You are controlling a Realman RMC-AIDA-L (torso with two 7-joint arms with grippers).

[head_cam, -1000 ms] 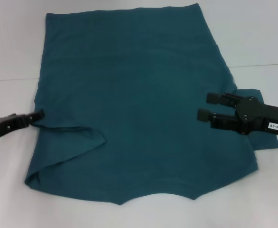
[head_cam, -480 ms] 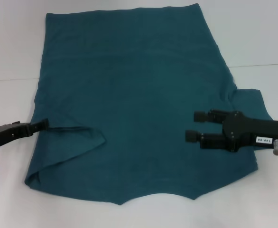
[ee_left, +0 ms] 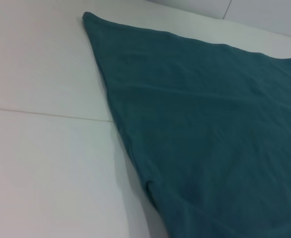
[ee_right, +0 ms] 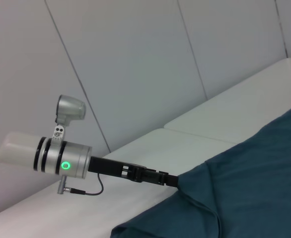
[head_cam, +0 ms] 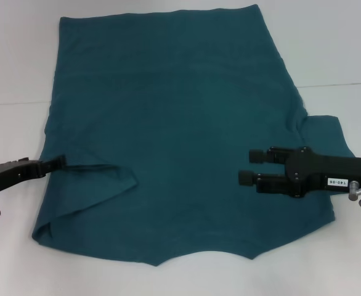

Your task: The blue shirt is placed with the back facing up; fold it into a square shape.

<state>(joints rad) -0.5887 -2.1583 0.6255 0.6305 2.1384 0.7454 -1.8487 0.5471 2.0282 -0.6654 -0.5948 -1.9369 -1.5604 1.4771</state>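
Note:
The blue shirt (head_cam: 174, 111) lies flat on the white table, plain side up, its left sleeve folded in over the body (head_cam: 100, 182). My left gripper (head_cam: 61, 161) is at the shirt's left edge, fingers open. In the right wrist view the cloth (ee_right: 245, 188) rises to a small peak at that gripper's tip (ee_right: 169, 179). My right gripper (head_cam: 248, 166) hovers open over the shirt's lower right part, fingers pointing left. The right sleeve (head_cam: 325, 129) sticks out behind it. The left wrist view shows only the shirt (ee_left: 210, 124), the table and a strip of the wall.
The white table (head_cam: 14, 74) has a seam line running across it on both sides of the shirt. A pale panelled wall (ee_right: 135, 64) stands behind the left arm (ee_right: 61, 158).
My right gripper has moved left and slightly nearer, from the shirt's right edge in over its body. The left gripper has shifted a little nearer and inward along the left edge.

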